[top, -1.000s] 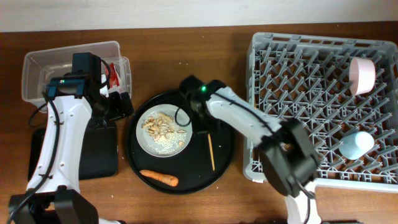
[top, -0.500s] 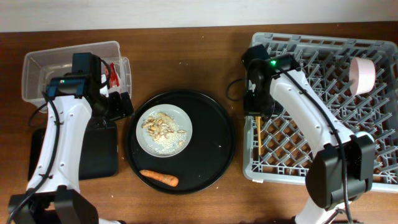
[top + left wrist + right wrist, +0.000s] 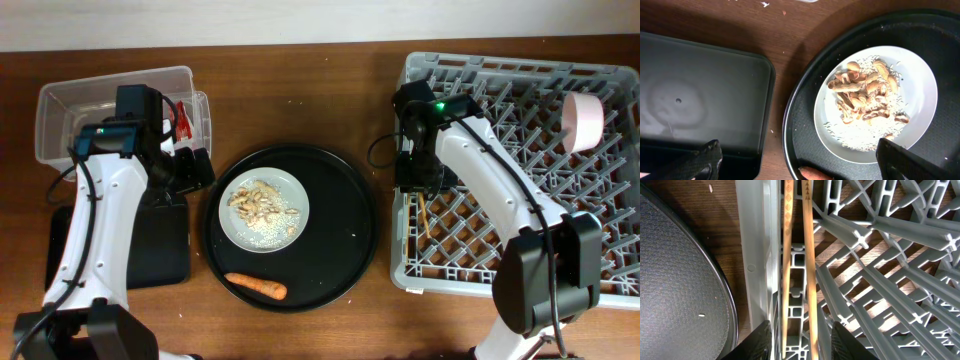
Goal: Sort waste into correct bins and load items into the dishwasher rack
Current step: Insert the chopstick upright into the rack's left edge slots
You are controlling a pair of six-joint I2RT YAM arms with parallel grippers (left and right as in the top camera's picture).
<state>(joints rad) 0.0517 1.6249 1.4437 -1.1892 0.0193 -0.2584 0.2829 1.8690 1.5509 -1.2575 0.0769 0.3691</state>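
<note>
Two thin wooden chopsticks: side by side in the large square grey plastic grid crate, just inside its left wall. Their long axis runs along that wall, slightly askew to it in the overhead view.

Right tool: over the sticks, its fingers parted wider than the pair with a gap on either side, gripping nothing.

Edges: the crate's left wall stands near the large round black tray, with only a narrow strip of brown wooden worktop between them. Upright pegs crowd the crate to the right of the sticks.

On the round tray, the round pale grey plate with beige crumbly food scraps sits in the left half. An orange carrot lies near the front rim. The right half is open black surface.

Left tool: fingers wide apart, holding nothing, above the gap between the shallow black rectangular tray and the round tray.

Change: one second ago the right tool held a stick over the round tray right of the plate. Half a second ago it was still held, straight along the crate wall. The left arm has not moved.
</note>
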